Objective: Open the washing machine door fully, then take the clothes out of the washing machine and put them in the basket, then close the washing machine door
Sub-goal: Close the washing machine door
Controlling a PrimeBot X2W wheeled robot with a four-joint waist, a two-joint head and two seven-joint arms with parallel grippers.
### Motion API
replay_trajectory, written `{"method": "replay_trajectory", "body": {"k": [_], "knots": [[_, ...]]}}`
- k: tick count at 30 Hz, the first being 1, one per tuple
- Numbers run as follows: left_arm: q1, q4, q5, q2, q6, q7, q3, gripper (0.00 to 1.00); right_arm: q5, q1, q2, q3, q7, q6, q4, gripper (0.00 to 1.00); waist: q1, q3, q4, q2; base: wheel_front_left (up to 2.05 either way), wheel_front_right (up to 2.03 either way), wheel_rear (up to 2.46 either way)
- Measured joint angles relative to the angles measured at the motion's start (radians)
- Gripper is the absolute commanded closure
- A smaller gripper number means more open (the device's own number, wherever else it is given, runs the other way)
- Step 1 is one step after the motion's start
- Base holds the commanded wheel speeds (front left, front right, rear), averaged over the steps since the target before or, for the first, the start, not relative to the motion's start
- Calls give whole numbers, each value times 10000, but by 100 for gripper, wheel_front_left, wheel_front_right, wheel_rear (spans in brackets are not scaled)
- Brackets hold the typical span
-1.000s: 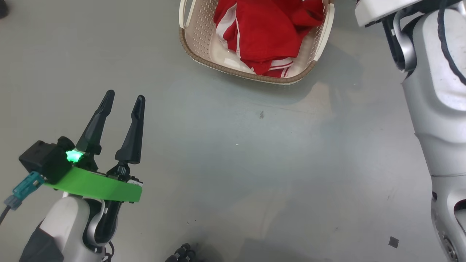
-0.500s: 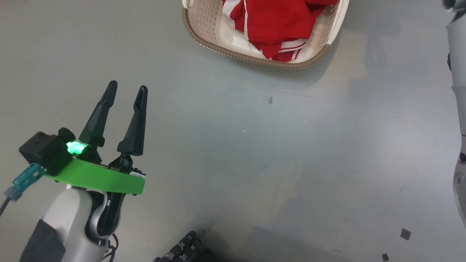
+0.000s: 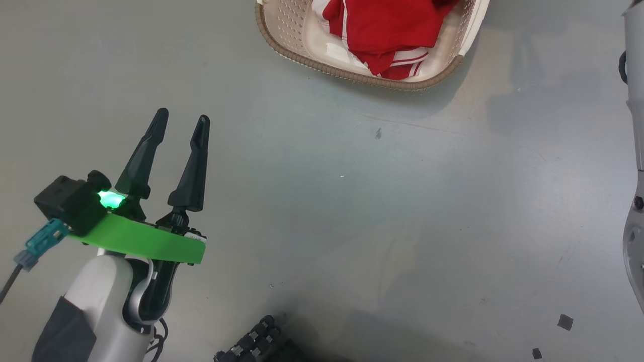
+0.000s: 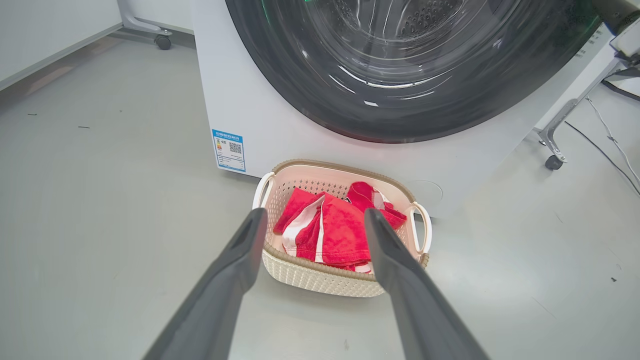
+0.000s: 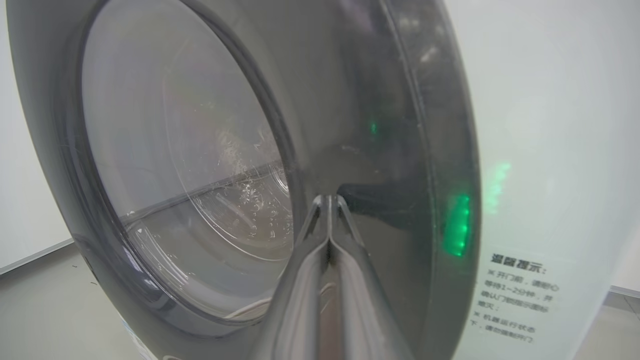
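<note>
The cream basket (image 3: 282, 40) stands on the grey floor at the top of the head view, with the red clothes (image 3: 387, 25) bundled inside. My left gripper (image 3: 182, 116) hovers open and empty at lower left, well short of the basket. The left wrist view looks between its spread fingers at the basket (image 4: 310, 277), the clothes (image 4: 335, 230) and the white washing machine (image 4: 250, 100) just behind. The washing machine door (image 4: 300, 100) lies against the machine front. My right gripper (image 5: 327, 198) is shut, tips at the door's glossy black rim (image 5: 400, 150), nothing held.
My right forearm (image 3: 635, 151) runs down the right edge of the head view. A black ribbed cable bundle (image 3: 251, 344) lies at the bottom. Wheeled frame legs (image 4: 552, 135) and cables stand right of the machine, another caster (image 4: 162, 41) at its left.
The head camera has shifted, so the basket sits higher in the picture. My right arm has swung out to the right edge. The left gripper stays open, the right shut.
</note>
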Motion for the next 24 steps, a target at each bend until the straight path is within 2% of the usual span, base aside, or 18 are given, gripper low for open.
{"method": "replay_trajectory", "body": {"k": [7, 12, 17, 24], "knots": [[-140, 249, 2, -36, 0, 0, -25, 0, -15, 30, -31, 59, -320, -33, 577, 100, 0, -224, -14, 0, 0, 0, 0], [-144, 439, -138, -105, 0, 0, 270, 0, 0, 667, -58, 224, -522, -19, 1030, 100, 0, -588, -102, 0, 0, 0, 0], [-142, 568, -52, -54, 0, 0, 290, 0, 65, 1614, 84, 428, -612, 157, 1411, 100, 0, -991, -242, 0, 0, 0, 0], [-68, 685, 238, 299, 0, 0, 523, 0, 257, 2662, 520, 798, -723, 481, 1582, 100, 0, -1812, -657, 0, 0, 0, 0]]}}
